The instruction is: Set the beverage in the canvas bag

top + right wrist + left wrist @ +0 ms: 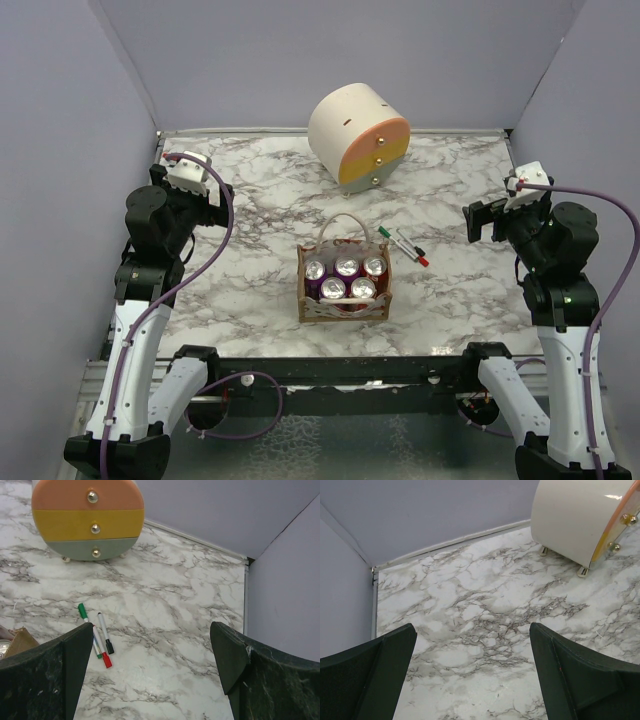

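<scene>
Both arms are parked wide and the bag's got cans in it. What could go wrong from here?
The canvas bag already holds five cans, packed close; any push may tip it.
Its white handle loops over the opening and could snag a finger.
The markers lie just right of the bag, in the right gripper's likely path.

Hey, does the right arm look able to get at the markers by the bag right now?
Probably yes: the markers lie on bare marble between its open, empty pincer and the canvas bag, with nothing in between.
</scene>
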